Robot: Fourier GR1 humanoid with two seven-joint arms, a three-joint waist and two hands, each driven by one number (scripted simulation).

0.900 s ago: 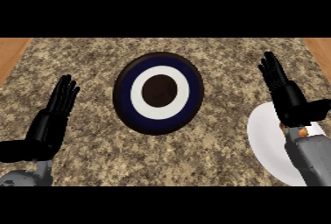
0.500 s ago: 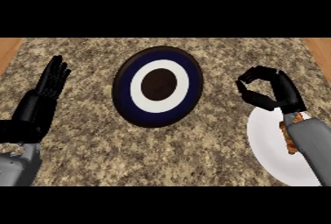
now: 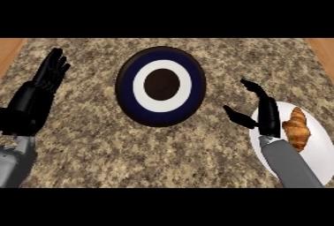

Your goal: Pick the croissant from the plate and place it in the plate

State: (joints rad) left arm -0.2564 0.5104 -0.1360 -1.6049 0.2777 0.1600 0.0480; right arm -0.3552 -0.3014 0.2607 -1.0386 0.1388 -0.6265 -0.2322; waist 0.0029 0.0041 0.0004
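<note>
Speckled brown-and-tan stone counter (image 3: 98,145) fills the view, with strips of orange wood at the far left and far right edges.

Dark plate (image 3: 161,86) sits at centre, slightly toward the far side: dark rim, navy ring, white ring, dark brown middle. Nothing lies on it.

White plate (image 3: 313,163) at the right edge, near side, partly cut off by the frame and partly covered by the right forearm. Croissant (image 3: 297,129) lies on it, golden brown, long axis running near-to-far, on the part of the plate right of the arm.

Right hand (image 3: 267,115) is over the left rim of the white plate, just left of the croissant. No contact visible between hand and croissant. Fingers are apart and relaxed, slightly bent, tips pointing away toward the far left; thumb juts out to the left over the counter. It holds nothing. Grey forearm comes in from the lower right across the white plate.

Left hand (image 3: 36,99) at the left edge, well apart from both plates, fingers straight, close together and pointing up toward the far side. At rest, holding nothing.

The two plates lie apart, bare counter between them.
</note>
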